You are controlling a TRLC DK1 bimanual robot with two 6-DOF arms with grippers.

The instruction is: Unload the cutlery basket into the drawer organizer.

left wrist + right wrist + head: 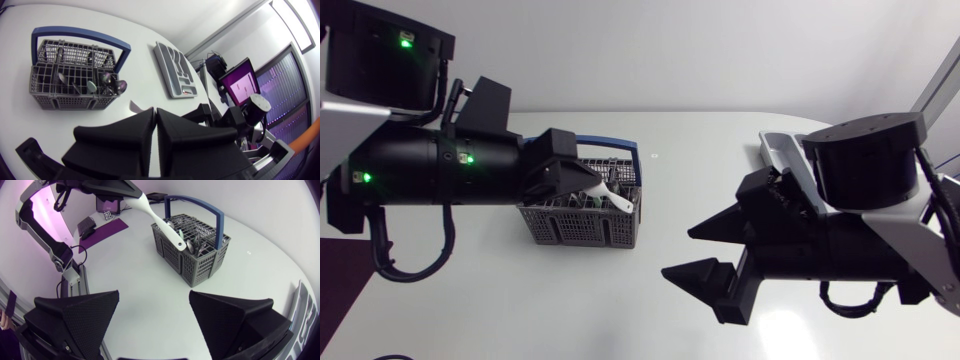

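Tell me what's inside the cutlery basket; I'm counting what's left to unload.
Spoons and other cutlery stand in the cutlery basket; a white-handled utensil, held by the left gripper, is in the air, clear of it. Mesh walls hide lower ends.

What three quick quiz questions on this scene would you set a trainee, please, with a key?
1. True or false: the right gripper is shut on a fork.
2. The cutlery basket has a handle of which colour? A red, B blue, C yellow.
3. Fill in: the left gripper is shut on a utensil with a ___ handle.
Key: 1 false, it is open and empty; 2 B; 3 white.
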